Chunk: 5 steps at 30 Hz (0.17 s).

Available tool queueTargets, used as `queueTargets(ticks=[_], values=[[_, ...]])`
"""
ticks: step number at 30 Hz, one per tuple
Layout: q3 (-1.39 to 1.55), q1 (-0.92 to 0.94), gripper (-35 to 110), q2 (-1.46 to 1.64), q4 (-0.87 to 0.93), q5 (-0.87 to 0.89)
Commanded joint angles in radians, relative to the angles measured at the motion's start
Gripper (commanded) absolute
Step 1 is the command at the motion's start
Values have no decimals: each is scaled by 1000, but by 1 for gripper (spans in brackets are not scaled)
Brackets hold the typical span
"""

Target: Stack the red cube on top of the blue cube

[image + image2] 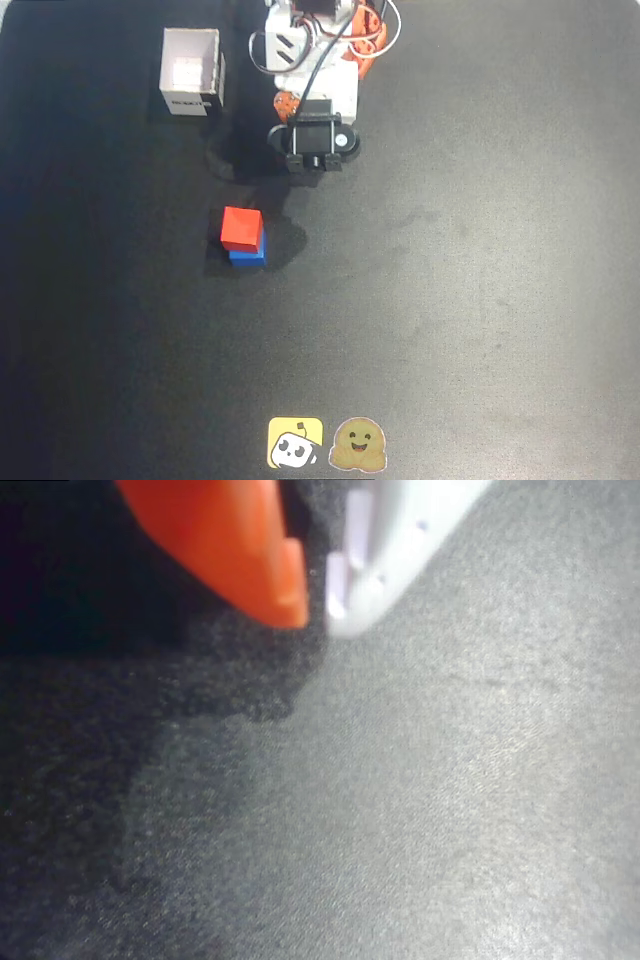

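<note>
Stack: the small matte red cube (241, 228) sits on the small matte blue cube (248, 256), left of the middle of the black table (480, 280), with the blue cube's near edge peeking out in the overhead view.
Hand: the hand (316, 602) is folded back near the far edge by the arm's base; its orange and white fingers are pressed nearly together, pinching nothing.
Other items: an open white-grey box (191, 72) stands towards the far left corner.
Task status: judged done.
Risk: the offset looks slight; a table knock or arm sweep could topple the red cube.
</note>
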Motion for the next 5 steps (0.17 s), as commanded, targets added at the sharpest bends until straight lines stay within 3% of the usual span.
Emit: queueTargets(ticks=[1,5], values=[[-5,5,0,3,3,5],[-5,5,0,3,3,5]])
